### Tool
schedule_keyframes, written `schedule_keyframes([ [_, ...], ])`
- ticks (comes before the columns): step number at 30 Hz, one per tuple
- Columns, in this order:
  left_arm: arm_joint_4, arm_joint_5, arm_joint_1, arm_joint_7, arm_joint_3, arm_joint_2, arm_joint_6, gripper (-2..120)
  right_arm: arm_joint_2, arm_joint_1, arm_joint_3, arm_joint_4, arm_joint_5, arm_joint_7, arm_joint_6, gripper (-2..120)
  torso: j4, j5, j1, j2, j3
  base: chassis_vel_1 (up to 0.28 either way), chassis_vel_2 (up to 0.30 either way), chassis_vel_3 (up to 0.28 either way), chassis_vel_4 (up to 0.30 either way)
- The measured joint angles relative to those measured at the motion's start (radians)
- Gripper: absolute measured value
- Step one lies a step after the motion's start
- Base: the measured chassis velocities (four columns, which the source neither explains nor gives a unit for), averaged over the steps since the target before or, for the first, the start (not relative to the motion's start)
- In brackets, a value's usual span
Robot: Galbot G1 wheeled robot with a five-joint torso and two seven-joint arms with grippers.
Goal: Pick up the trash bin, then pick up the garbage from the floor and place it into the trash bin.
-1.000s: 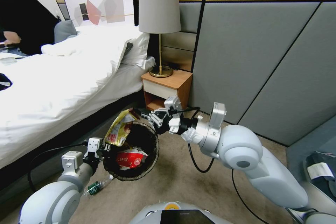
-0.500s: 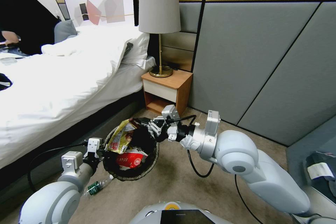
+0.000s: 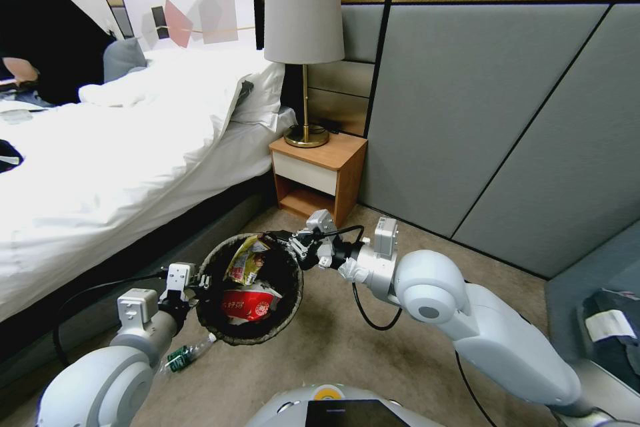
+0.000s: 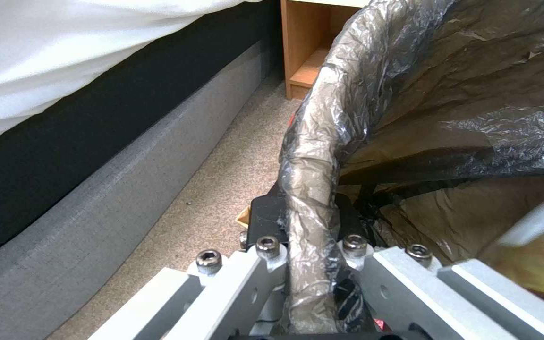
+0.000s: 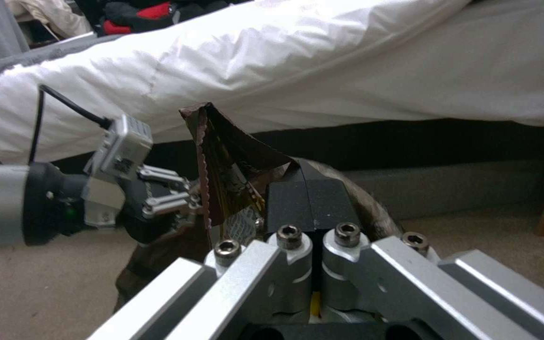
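The trash bin (image 3: 280, 320), round with a dark liner, hangs above the floor (image 3: 347, 360). My left gripper (image 3: 193, 285) is shut on its near-left rim; in the left wrist view the gripper (image 4: 307, 222) pinches the liner-wrapped rim (image 4: 322, 118). My right gripper (image 3: 293, 247) sits over the far rim, shut on a yellow wrapper (image 3: 245, 260) that dips into the bin. In the right wrist view the black fingers (image 5: 307, 198) are pressed together beside the wrapper (image 5: 222, 156). A red-and-white packet (image 3: 250, 303) lies inside the bin. A green bottle (image 3: 180, 357) lies on the floor below it.
The bed (image 3: 100, 167) runs along the left, its dark base (image 4: 64, 179) close to the bin. A wooden nightstand (image 3: 320, 167) with a lamp (image 3: 305, 47) stands behind. Grey wall panels (image 3: 500, 113) close the right. A black cable (image 3: 373, 317) hangs under my right arm.
My right arm has come down and left with the yellow wrapper, which stuck out above the far-left rim and now sits lower inside the bin. The left arm and bin held still.
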Motion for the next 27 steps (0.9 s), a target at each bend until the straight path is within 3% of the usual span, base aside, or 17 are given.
schedule_keyframes([
  [9,0.000,-0.001,0.000,0.000,0.000,0.000,0.000,1,0.010,-0.021,-0.025,-0.044,-0.062,-0.003,0.003,0,0.0000,0.0000,0.000,0.000,0.000,0.000,0.000,0.000,0.000],
  [11,0.000,-0.002,-0.001,0.000,-0.001,-0.001,0.000,1,0.017,-0.029,-0.043,-0.055,-0.086,0.006,0.003,19,0.0000,0.0000,0.000,0.000,0.000,0.000,0.000,0.000,0.000],
  [27,0.000,-0.005,-0.003,0.001,-0.004,-0.002,0.000,1,0.012,-0.038,-0.041,-0.033,-0.098,0.019,0.004,76,0.0000,0.0000,0.000,0.000,0.000,0.000,0.000,0.000,0.000],
])
